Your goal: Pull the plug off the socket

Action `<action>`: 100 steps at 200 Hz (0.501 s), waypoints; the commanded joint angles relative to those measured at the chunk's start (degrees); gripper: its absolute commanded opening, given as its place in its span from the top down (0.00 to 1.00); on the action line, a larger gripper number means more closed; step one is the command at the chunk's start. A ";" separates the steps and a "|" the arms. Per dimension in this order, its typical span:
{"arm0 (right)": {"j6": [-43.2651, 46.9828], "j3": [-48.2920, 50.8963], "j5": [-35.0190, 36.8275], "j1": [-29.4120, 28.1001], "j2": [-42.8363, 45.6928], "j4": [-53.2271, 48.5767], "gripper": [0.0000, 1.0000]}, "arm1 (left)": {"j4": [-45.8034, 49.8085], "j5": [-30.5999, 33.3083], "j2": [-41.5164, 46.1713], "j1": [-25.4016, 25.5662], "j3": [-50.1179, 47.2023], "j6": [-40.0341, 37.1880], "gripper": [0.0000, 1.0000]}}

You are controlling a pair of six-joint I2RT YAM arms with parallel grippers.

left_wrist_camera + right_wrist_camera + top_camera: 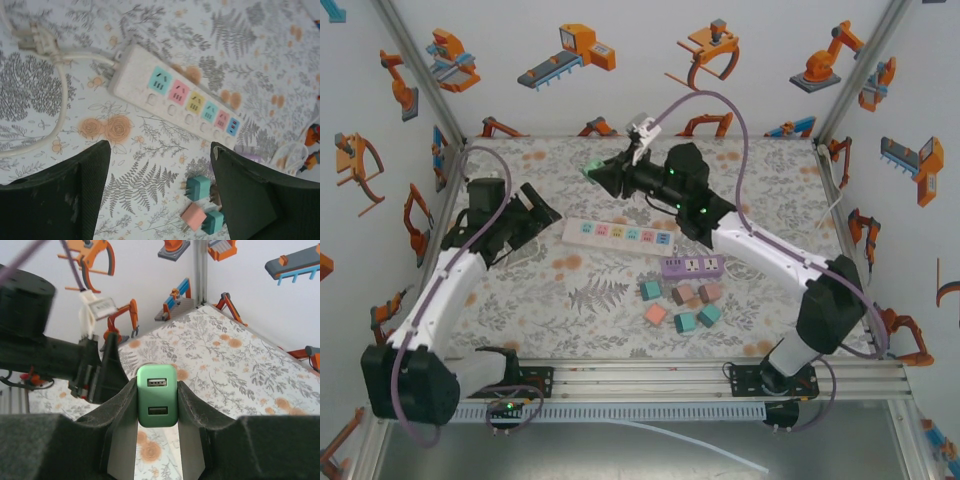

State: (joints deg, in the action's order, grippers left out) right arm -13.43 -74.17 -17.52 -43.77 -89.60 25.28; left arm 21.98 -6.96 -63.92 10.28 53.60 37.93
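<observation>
The right fingers (120,410) are pinching the green plug (156,390) by its two flat sides, which leaves its face clear. It hangs in the air over the far part of the table (770,180), well apart from the white power strip (618,235) lying below. Holding it that high and that far off looks to me like the end of a pull: in the left wrist view all the coloured sockets on the strip are empty, so I'd judge the plug is already out.

The left fingers (65,195) are spread wide with nothing between them, hovering just off the strip's cord end. That spot suits bracing the strip so it won't lift with the plug, and the open stance suggests the bracing isn't needed now.

The green plug is a small rounded block, glossy mint green, with two USB ports stacked on the face turned toward the wrist camera. Its prongs are hidden from me.

Nearer the arms lie a purple strip (692,267) and a scatter of pink and teal adapters (680,305), all loose on the table.
</observation>
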 commanded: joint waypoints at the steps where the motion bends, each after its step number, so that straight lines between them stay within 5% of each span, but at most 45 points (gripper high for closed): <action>1: -7.63 7.03 4.03 0.48 5.75 11.26 0.97 | 1.22 -4.29 7.00 0.35 -0.39 -8.90 0.24; 54: -22.12 26.37 4.77 0.61 15.66 15.67 0.98 | 4.34 -18.53 19.23 0.43 -1.40 -19.92 0.13; 81: -27.14 31.77 2.27 0.45 15.03 15.66 0.98 | 5.08 -27.01 23.88 0.59 -2.65 -23.60 0.00; 100: -27.84 33.29 0.82 0.11 12.38 15.66 0.98 | 5.35 -29.53 27.01 0.77 -3.88 -24.57 0.03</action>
State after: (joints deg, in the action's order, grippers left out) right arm -36.47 -42.46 -14.68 -43.31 -75.20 37.52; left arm 25.52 -28.12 -40.10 10.59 51.44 18.35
